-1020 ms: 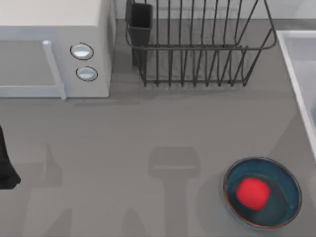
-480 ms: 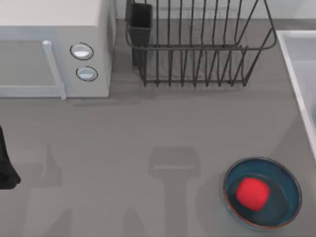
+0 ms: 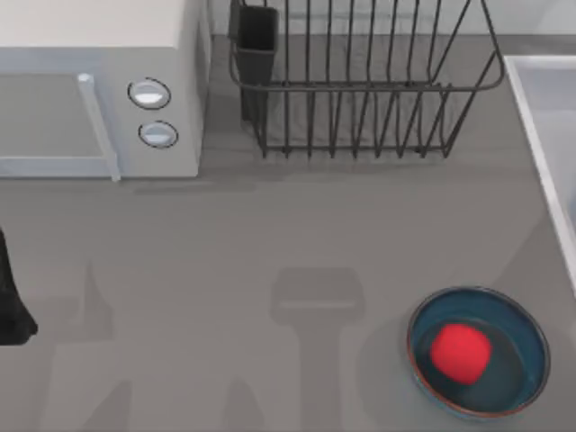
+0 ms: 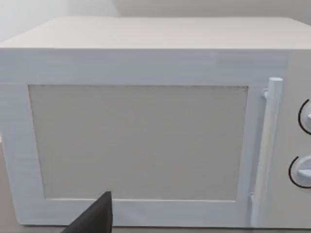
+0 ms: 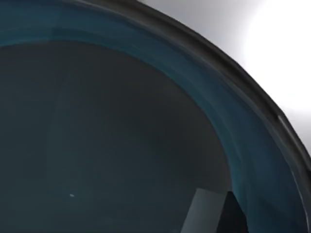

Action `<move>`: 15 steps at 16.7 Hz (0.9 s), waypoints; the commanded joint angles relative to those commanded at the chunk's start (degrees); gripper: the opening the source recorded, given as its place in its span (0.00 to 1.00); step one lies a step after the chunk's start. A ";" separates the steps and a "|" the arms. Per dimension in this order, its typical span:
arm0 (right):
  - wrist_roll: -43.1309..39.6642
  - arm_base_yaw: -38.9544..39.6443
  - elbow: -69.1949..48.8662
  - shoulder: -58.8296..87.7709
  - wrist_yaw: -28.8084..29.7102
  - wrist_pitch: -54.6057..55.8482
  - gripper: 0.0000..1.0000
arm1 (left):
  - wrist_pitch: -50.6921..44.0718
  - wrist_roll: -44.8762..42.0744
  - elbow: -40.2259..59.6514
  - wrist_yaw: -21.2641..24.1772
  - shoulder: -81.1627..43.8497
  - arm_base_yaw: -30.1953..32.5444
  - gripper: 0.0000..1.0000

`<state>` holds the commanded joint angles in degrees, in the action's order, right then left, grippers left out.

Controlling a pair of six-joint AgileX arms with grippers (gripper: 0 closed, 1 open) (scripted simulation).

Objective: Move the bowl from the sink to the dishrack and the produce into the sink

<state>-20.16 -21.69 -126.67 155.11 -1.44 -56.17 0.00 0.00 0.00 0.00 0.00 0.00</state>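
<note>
From above, the grey tabletop (image 3: 270, 225) carries one white microwave (image 3: 99, 90) at the far left with two round knobs (image 3: 148, 94) on its front. Beside it, at the far middle, stands one dishrack (image 3: 360, 90) of dark upright bars, with one black square cup (image 3: 256, 40) at its left corner. One pale sink (image 3: 540, 117) shows its raised rim along the right edge. One wide, shallow blue dish (image 3: 526, 346) sits at the near right, and the single red produce (image 3: 461, 351) lies inside it. A dark part of the left arm (image 3: 11, 301) shows at the left edge, parked.

The left wrist view faces the microwave's door and its one upright handle (image 4: 265, 150); a dark tip of the left tool (image 4: 97, 218) juts in, and I cannot tell whether it is apart or together.

The right wrist view looks closely into a deep teal bowl (image 5: 121, 121) with a dark rim; a dark tip of the right tool (image 5: 231, 216) shows, its state impossible to tell.
</note>
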 joint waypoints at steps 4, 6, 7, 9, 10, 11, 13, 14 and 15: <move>0.00 0.00 0.00 0.00 0.00 0.00 0.00 | 0.00 0.00 0.00 0.00 0.00 0.00 1.00; 0.00 0.00 0.00 0.00 0.00 0.00 0.00 | 0.00 0.00 0.00 0.00 0.00 0.00 1.00; 0.00 0.00 0.00 0.00 0.00 0.00 0.00 | 0.00 0.00 0.00 0.00 0.00 0.00 1.00; 0.00 0.00 0.00 0.00 0.00 0.00 0.00 | 0.00 0.00 0.00 0.00 0.00 0.00 1.00; 0.07 0.20 0.13 -0.35 -0.04 0.01 0.00 | 0.00 0.00 0.00 0.00 0.00 0.00 1.00; 0.04 0.14 0.18 -0.45 -0.05 -0.04 0.00 | 0.00 0.00 0.00 0.00 0.00 0.00 1.00; -0.60 -0.75 1.16 -2.27 -0.16 -1.03 0.00 | 0.00 0.00 0.00 0.00 0.00 0.00 1.00; -1.27 -1.54 2.15 -4.11 -0.27 -2.03 0.00 | 0.00 0.00 0.00 0.00 0.00 0.00 1.00; -2.17 -2.49 3.44 -6.54 -0.40 -3.36 0.00 | 0.00 0.00 0.00 0.00 0.00 0.00 1.00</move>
<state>-22.33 -24.18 -123.23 148.57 -1.84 -59.53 0.00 0.00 0.00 0.00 0.00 0.00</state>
